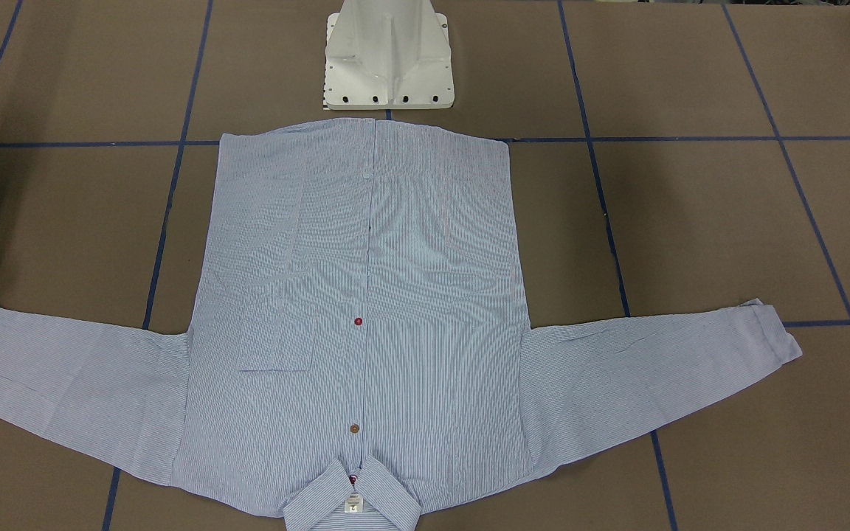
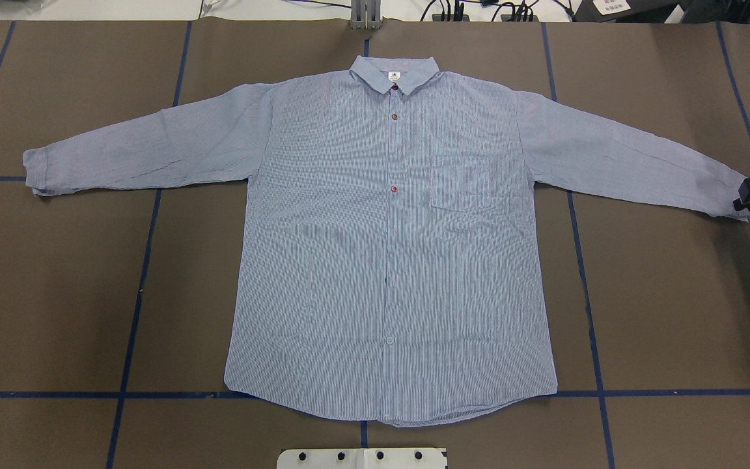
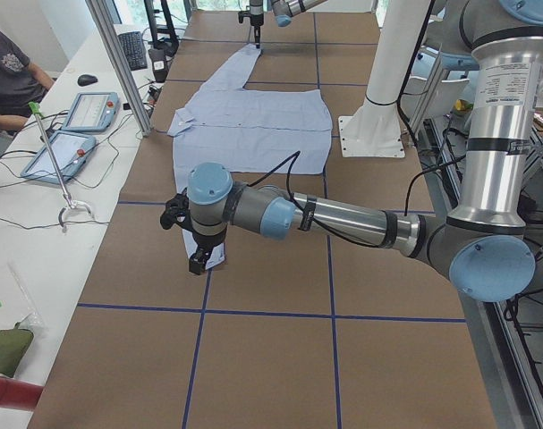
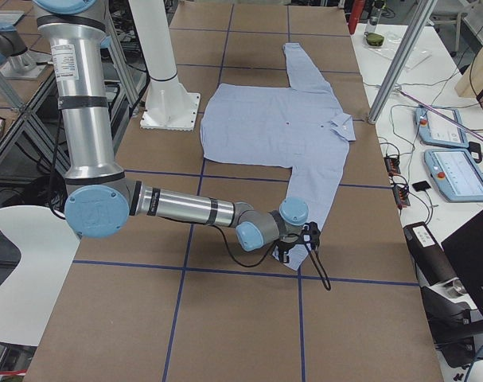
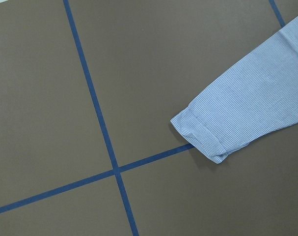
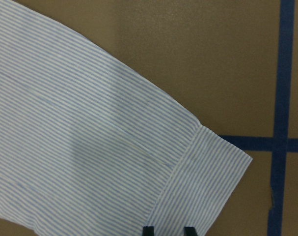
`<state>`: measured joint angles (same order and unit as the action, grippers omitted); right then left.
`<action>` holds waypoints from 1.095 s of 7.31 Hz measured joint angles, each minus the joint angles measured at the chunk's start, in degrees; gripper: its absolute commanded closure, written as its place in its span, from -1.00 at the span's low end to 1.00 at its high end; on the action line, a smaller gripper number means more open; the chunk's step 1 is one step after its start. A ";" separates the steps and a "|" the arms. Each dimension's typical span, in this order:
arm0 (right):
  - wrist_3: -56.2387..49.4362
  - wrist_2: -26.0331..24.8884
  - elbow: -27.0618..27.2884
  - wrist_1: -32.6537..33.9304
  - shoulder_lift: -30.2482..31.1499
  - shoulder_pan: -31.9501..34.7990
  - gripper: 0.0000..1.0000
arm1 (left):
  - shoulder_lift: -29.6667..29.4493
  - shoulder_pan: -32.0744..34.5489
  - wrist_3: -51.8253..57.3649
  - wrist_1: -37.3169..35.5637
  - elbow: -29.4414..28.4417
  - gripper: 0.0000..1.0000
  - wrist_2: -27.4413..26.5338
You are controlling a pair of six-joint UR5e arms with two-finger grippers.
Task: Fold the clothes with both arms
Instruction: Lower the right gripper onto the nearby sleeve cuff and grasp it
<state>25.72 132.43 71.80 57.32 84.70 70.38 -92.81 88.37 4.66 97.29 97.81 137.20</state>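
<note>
A blue-and-white striped shirt [image 2: 388, 260] lay flat, buttoned and front up on the brown counter [image 2: 56, 293]. Its collar [image 2: 393, 70] pointed away from the white pedestal [image 1: 388, 59], and both sleeves were spread wide. The chest pocket [image 2: 469, 184] lay flat. The right claw [image 6: 168, 231] sat at the right cuff [image 6: 203, 187] with its cropped tips slightly apart; whether it gripped could not be told. The left claw [image 3: 198, 259] hung over the left cuff [image 5: 200, 132], its opening unclear.

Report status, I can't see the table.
Right gripper open over one cuff. Left gripper by the other cuff, state unclear. Shirt flat, unfolded. Nothing lies on it.
</note>
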 measured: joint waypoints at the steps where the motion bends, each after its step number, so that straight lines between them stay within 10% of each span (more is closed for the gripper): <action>1: -0.10 -0.06 0.00 -0.01 0.27 0.01 0.32 | -0.01 0.02 0.00 0.00 0.07 -1.00 0.00; 3: -0.15 -0.51 -0.07 0.04 0.72 0.02 0.34 | -0.01 0.03 -0.02 0.00 0.23 -1.00 0.00; 5: -0.13 -0.89 -0.08 0.07 0.91 0.02 0.99 | -0.01 -0.01 -0.08 0.00 0.30 -1.00 0.00; 8: 0.36 -0.82 0.02 0.13 0.85 0.06 1.00 | -0.01 0.00 -0.95 0.00 0.33 -1.00 0.58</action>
<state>26.08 131.61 71.82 57.45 85.55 70.44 -92.81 88.37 3.71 97.29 98.13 137.78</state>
